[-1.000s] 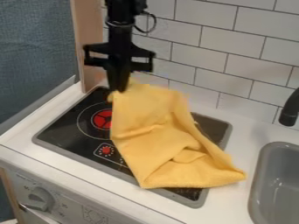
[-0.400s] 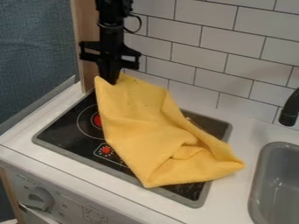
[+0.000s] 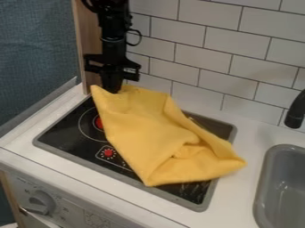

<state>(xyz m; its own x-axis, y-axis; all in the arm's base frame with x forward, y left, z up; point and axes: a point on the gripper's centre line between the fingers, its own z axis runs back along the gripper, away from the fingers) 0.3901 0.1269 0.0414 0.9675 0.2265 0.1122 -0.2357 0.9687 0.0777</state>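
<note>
Driving this one remotely, so clock positions are from the middle of the cloth in my camera view. The sink (image 3: 266,191) is around 4 o'clock, black faucet (image 3: 294,115) between 2 and 3, set into or over the same white surface (image 3: 65,173) as the cooktop (image 3: 56,138). White wall tiles (image 3: 238,58) run along the back from 11 round to 2, and there's a wooden post (image 3: 88,38) at 11, right by the arm, so that corner's pretty tight. Blue-grey fabric (image 3: 35,53) hangs beyond it. Down at 8 there's a big knob (image 3: 39,202) on the front panel. The red burner mark (image 3: 99,121) near 10 is partly covered, but the little red control mark (image 3: 108,153) at 8 is in plain sight.

My claw (image 3: 111,89) is at 11 o'clock, closed on the upper end of the yellow cloth (image 3: 149,129). The cloth slants down across the cooktop and hides most of its middle. It's plain, soft-looking and rumpled: fairly smooth on the left, bunched at 4 to 5 with a dark little pocket in the folds. One corner points at 6, and another near 4 pokes out past the cooktop's grey rim.
</note>
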